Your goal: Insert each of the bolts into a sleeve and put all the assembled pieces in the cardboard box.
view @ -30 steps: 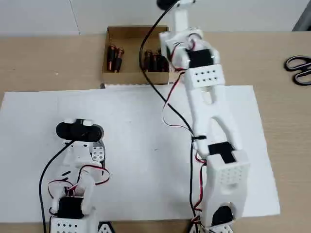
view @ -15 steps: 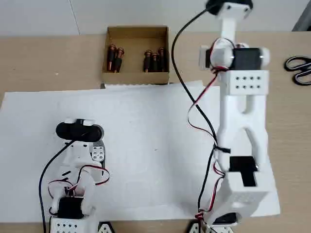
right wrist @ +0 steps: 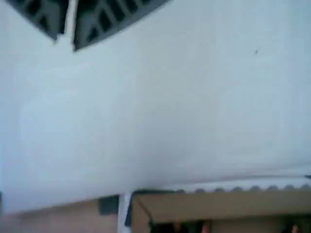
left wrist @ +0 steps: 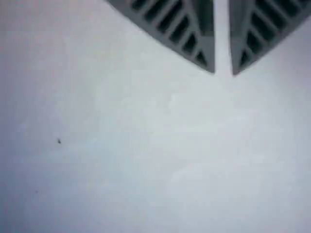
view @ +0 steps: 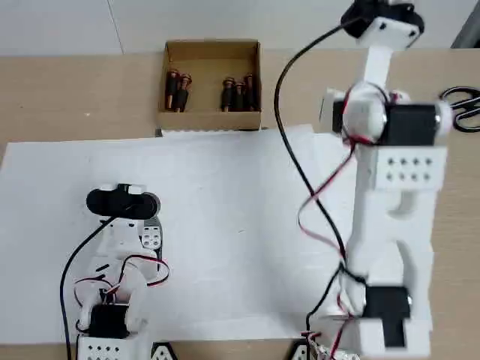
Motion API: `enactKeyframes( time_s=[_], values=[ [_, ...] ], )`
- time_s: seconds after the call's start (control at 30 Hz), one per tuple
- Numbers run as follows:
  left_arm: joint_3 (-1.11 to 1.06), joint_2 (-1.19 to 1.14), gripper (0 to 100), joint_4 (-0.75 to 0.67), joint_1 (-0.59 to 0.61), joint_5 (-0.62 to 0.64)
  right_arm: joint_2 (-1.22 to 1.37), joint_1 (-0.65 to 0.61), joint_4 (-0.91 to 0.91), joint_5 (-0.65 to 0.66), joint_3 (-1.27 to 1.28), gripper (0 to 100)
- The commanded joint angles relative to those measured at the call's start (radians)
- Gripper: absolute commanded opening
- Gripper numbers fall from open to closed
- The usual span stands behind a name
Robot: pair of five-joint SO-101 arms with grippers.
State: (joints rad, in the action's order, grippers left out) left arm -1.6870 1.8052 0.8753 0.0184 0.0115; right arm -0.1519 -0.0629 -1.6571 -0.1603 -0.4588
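Five bolt-and-sleeve pieces sit in the box (view: 206,71): a pair (view: 178,90) on its left side and a trio (view: 238,94) on its right, all lying flat on the floor of the box. No loose bolt or sleeve shows on the paper (view: 225,195) in front of the box, so by my read the assembling and the boxing are done and nothing is left to pick up. How many pieces there were to begin with I can't tell from here.

The left arm (view: 120,240) is folded low, well apart from the box on the far side of the paper from it. Its jaws are clenched to a thin slit and hold nothing, with plain white paper under them. The right arm (view: 394,195) stands tall, off to the right of the box. Its jaws are likewise pinched together and empty, and its wrist view looks down over the paper to the front wall of the box. My call is that the left arm is parked and the right arm is still moving.

The box rests on a pale wood counter (view: 75,90), just behind the back edge of the paper. The paper is overlapping white sheets, a little rumpled near the box's right corner. A pair of scissors (view: 463,97) lies well to the right of the box, partly behind the right arm. Behind the box is a light wall (view: 150,22).
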Motion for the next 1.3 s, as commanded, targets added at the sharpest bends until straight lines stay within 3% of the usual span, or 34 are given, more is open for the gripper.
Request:
enactKeyframes(
  time_s=[0.0, 0.7, 1.03, 1.27],
  values=[
    [0.005, 0.008, 1, 0.003, 0.003, 0.0, -0.174, 0.01, 0.007, -0.009, 0.18, 0.3],
    [0.005, 0.008, 1, 0.003, 0.003, 0.0, -1.239, 0.038, 0.708, 0.103, 1.653, 0.3],
    [0.005, 0.008, 1, 0.003, 0.003, 0.0, -1.673, 0.039, 0.74, 0.104, 1.959, 0.3],
    [0.005, 0.008, 1, 0.003, 0.003, 0.0, -1.649, 0.039, 0.842, 0.124, 2.022, 0.3]
  ],
)
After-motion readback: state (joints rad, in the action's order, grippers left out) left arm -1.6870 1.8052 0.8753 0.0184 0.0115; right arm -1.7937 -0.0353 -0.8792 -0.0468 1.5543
